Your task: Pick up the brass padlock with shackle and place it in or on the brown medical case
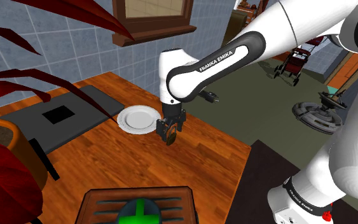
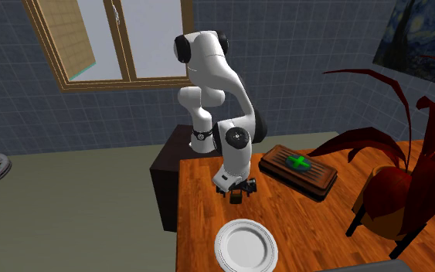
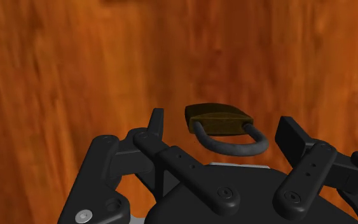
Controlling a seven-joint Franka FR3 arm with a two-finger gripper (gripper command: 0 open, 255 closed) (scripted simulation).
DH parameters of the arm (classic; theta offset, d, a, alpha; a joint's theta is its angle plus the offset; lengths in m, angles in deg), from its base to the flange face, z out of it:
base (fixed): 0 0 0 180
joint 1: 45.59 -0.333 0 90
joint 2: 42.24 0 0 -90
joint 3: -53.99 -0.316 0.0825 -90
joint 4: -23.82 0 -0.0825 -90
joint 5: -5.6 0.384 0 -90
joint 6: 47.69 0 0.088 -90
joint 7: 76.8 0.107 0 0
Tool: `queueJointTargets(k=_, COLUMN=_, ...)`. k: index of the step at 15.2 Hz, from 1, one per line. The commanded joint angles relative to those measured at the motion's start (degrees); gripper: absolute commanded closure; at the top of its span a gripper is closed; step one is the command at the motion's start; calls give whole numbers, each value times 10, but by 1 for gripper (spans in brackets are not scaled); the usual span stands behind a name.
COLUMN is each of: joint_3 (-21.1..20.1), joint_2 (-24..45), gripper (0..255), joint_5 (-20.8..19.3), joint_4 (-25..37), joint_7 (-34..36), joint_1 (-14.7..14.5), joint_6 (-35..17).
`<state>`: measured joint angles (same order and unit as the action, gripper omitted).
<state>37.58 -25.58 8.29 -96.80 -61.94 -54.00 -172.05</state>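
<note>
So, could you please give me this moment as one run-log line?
pincer open around padlock | padlock on table, ungrasped | case apart

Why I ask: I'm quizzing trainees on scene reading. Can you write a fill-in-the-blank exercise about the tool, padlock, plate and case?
1. The tool is ___, its fingers flanking the padlock without touching it.
2. The padlock lies on the ___ table.
3. The round plate near the tool is ___ in colour.
4. The brown case carries a ___ cross on top.
Missing words: open; wooden; white; green.
</note>
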Motion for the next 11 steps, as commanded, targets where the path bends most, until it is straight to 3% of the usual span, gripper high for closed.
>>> queueJointTargets(k=1, joint_3=0, joint_2=0, gripper=255, joint_5=0, joint_4=0, joint_7=0, joint_1=0, joint_6=0)
queueJointTargets(k=11, joint_3=-1, joint_2=-5, gripper=255, joint_5=1, joint_4=1, joint_7=0, joint_1=1, joint_6=7)
